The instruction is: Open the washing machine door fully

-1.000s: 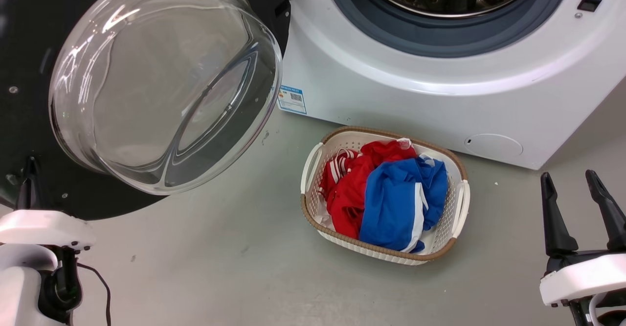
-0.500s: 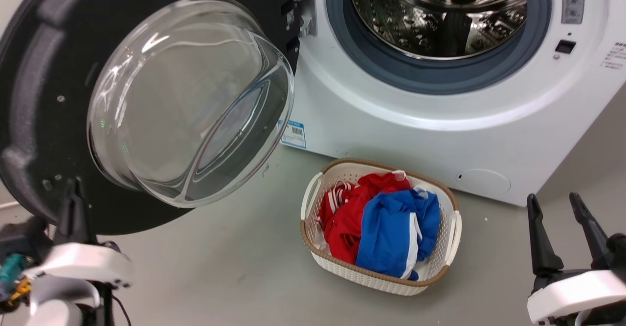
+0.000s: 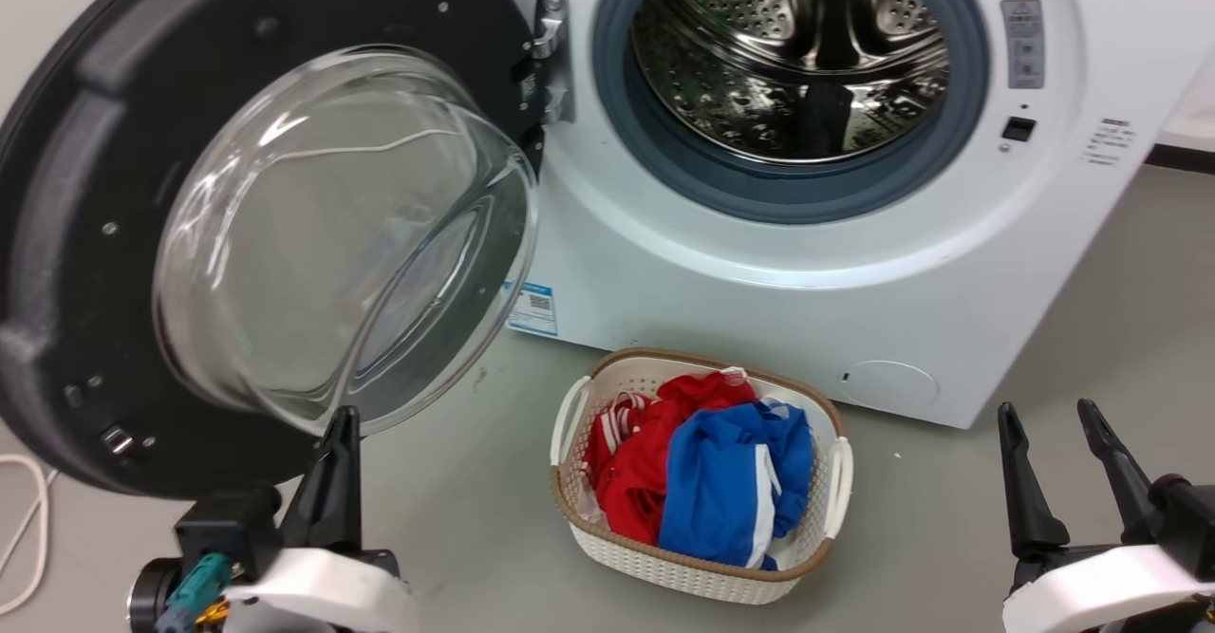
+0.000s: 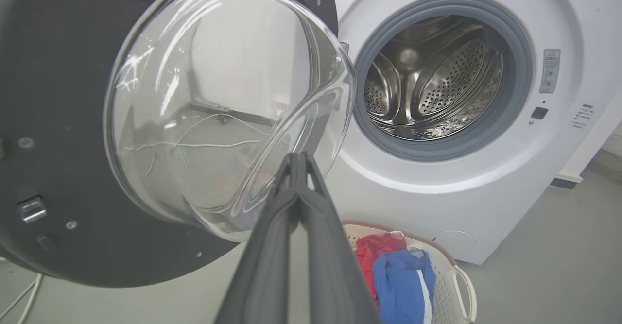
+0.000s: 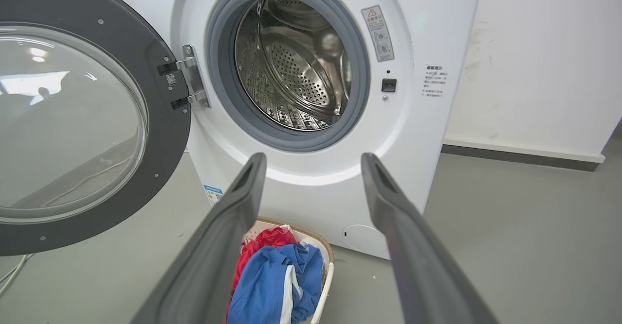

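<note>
The washing machine door [image 3: 85, 234] stands swung wide to the left of the white washing machine [image 3: 759, 310], its clear glass bowl [image 3: 332, 234] facing me and its metal hinge [image 3: 551, 54] at the drum's left rim. The steel drum mouth [image 3: 788, 64] lies uncovered. My left gripper [image 3: 344, 417] is shut with nothing in it, its tip just below the glass bowl; the left wrist view shows the closed fingers [image 4: 296, 207] in front of the bowl [image 4: 228, 100]. At the lower right my right gripper [image 3: 1049, 415] is open and holds nothing, well away from the door [image 5: 160, 134].
A cream laundry basket [image 3: 835, 481] with red and blue clothes sits on the grey floor before the machine. A white cable [image 3: 24, 538] lies on the floor at the far left. A white wall with a dark skirting [image 5: 525, 154] runs to the machine's right.
The head camera has tilted up, bringing more of the drum mouth into view. My left gripper has moved right, from under the door's black rim to below the glass bowl.
</note>
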Controlling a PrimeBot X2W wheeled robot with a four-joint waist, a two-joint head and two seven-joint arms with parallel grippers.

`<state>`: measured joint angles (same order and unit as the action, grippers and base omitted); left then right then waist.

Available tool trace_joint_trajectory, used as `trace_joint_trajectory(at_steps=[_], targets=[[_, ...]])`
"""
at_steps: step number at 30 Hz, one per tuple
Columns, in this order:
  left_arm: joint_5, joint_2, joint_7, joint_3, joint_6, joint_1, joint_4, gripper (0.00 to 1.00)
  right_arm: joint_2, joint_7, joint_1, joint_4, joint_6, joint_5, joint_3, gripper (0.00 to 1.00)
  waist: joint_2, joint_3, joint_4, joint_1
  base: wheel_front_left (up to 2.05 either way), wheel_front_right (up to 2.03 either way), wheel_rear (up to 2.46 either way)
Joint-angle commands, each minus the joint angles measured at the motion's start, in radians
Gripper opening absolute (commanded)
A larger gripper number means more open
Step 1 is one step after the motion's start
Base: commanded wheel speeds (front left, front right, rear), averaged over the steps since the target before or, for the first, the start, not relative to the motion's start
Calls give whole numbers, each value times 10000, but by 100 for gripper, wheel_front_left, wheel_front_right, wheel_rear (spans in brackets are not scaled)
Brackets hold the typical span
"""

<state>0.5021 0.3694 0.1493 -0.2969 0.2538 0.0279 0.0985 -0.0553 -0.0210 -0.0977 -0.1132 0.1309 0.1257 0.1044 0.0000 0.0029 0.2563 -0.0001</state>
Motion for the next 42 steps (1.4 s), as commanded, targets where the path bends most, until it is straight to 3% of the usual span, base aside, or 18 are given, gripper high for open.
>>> trace_joint_trajectory(at_steps=[1,2,3,6,7,23,31,42], targets=[[-116,-31,-16,-133,-79,-270,-154,0,28,-21,56,21,-2,-68,-7,100,0,-20,-294,1,0,0,0],[-170,-58,-3,-220,-138,-351,-294,0,31,-3,89,33,-2,-77,-51,100,0,-15,-442,1,0,0,0],[-185,-104,21,-297,-173,-451,-417,15,31,32,109,60,-1,-99,-116,100,0,-15,-598,1,0,0,0],[-255,-109,14,-473,-382,-800,-810,91,-25,64,141,127,-4,-140,-190,100,0,-24,-1084,1,0,0,0],[-280,-108,14,-522,-424,-889,-941,100,-46,59,154,142,-2,-122,-200,100,0,-19,-1253,1,0,0,0],[-339,-50,311,-561,-505,-1461,-2182,100,-256,-54,337,414,-2,-27,-377,100,0,42,-3078,1,0,0,0],[-279,-70,432,-527,-420,-1345,-2436,100,-239,-112,399,492,-2,13,-405,100,0,25,-3305,1,0,0,0],[-244,-32,461,-538,-248,-1222,-2481,100,-348,-290,493,700,-2,141,-523,100,0,-1,-3127,1,0,0,0]])
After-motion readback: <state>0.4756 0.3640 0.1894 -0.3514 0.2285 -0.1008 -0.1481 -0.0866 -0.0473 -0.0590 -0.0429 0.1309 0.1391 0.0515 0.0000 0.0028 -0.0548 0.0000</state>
